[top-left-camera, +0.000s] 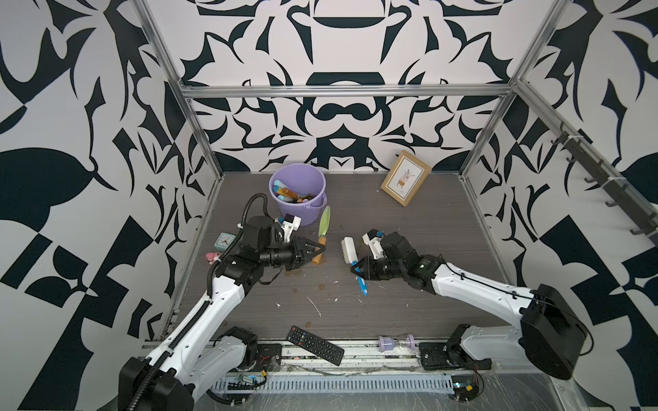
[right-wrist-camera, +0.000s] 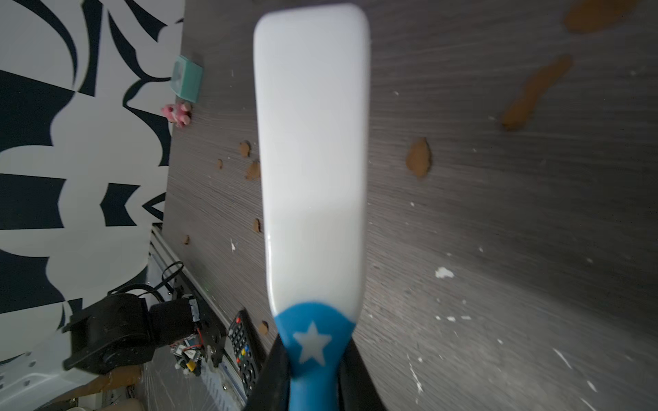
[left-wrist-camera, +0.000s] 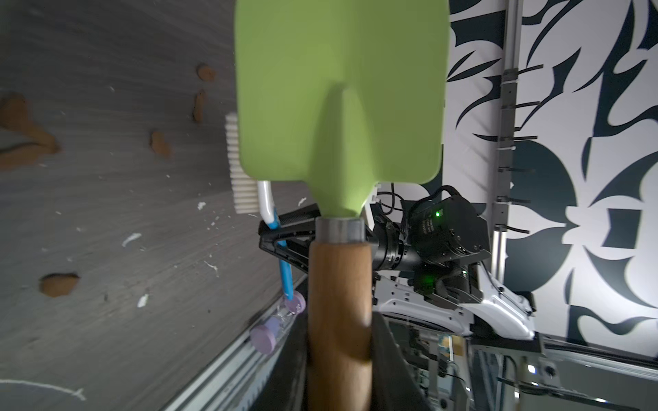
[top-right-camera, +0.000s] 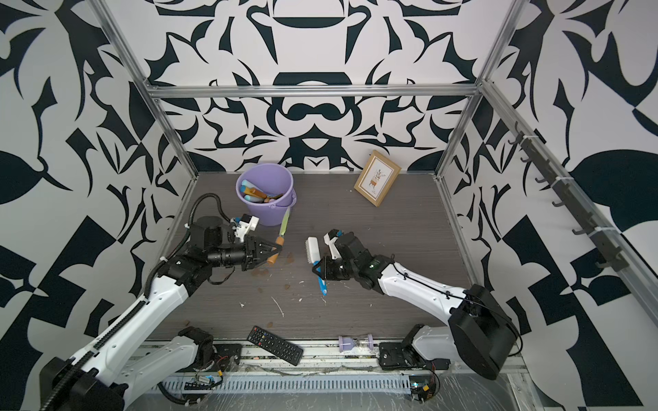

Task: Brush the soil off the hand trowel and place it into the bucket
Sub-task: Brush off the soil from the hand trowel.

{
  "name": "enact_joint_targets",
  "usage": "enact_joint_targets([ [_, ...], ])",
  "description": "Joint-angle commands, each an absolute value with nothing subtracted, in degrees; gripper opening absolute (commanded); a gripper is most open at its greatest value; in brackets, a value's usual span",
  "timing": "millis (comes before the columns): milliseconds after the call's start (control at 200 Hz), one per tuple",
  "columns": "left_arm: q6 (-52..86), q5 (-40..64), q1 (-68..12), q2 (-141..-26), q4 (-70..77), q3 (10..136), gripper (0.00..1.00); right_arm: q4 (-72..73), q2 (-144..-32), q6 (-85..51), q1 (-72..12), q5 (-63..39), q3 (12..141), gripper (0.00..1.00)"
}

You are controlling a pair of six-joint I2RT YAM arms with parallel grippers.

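Both top views high, angled down over tabletop (top-left-camera: 445, 213); wrist views close, low, facing across it

We see the left gripper (top-left-camera: 316, 251) clamped on the wooden handle of the hand trowel (top-left-camera: 324, 227), its green blade pointing far, just beside the right wall of the bucket (top-left-camera: 290, 213). The right gripper (top-left-camera: 357, 267) grips the blue handle of the brush (top-left-camera: 348, 250); its white head stands apart, right of the trowel. Soil (top-left-camera: 294, 273) crumbs lie on the table (top-left-camera: 409, 291), nearer than both tools.

The trowel (left-wrist-camera: 338, 106) blade's tip is cut off; the brush (right-wrist-camera: 313, 160) hides its bristles.
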State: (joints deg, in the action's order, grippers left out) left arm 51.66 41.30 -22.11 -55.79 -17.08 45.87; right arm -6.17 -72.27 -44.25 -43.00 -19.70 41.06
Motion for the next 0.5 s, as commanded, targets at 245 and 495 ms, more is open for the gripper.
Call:
enact_joint_targets([
  [245,58.53,49.6,-21.71,-54.45,1.37,38.67,0.0,14.7,-67.37,-43.59,-43.17,-28.3,47.45,0.0],
  [495,77.01,51.73,-21.66,-55.97,30.66,27.54,0.0,28.8,-78.27,-49.81,-43.16,-33.39,50.63,0.0],
])
